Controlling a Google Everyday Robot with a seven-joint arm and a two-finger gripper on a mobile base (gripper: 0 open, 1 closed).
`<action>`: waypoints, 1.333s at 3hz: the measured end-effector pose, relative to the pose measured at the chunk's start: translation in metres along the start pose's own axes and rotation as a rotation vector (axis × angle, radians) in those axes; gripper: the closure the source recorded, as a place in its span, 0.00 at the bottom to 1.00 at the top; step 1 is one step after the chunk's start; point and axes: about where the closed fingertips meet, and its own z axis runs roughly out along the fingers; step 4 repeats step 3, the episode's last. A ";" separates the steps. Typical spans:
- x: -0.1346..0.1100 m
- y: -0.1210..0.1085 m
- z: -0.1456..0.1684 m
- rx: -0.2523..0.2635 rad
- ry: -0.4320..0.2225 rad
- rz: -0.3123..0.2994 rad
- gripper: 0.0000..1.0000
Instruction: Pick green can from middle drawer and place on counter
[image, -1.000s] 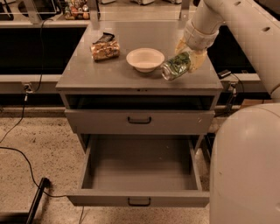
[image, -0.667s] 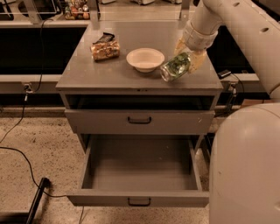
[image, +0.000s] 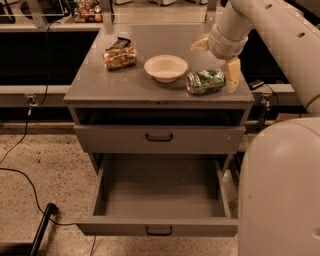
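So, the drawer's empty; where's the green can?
In the camera view the can lies sideways on the counter, front right, beside the bowl, under the pincer.

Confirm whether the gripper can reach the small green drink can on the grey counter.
Likely yes: the open gripper hovers right beside the green can, nothing between; the white bowl sits apart, leftward.

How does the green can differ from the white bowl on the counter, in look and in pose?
The green can lies on its side; the white bowl stands upright, mouth up. The can is green with pale markings; the bowl is plain white. The can is close beside the open gripper at the right side of the counter; the bowl sits further left, apart from it. Both rest on the counter.
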 end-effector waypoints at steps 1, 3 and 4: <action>0.009 0.009 -0.006 -0.046 0.015 0.074 0.00; 0.023 0.036 -0.016 -0.052 -0.003 0.137 0.00; 0.023 0.036 -0.016 -0.052 -0.003 0.137 0.00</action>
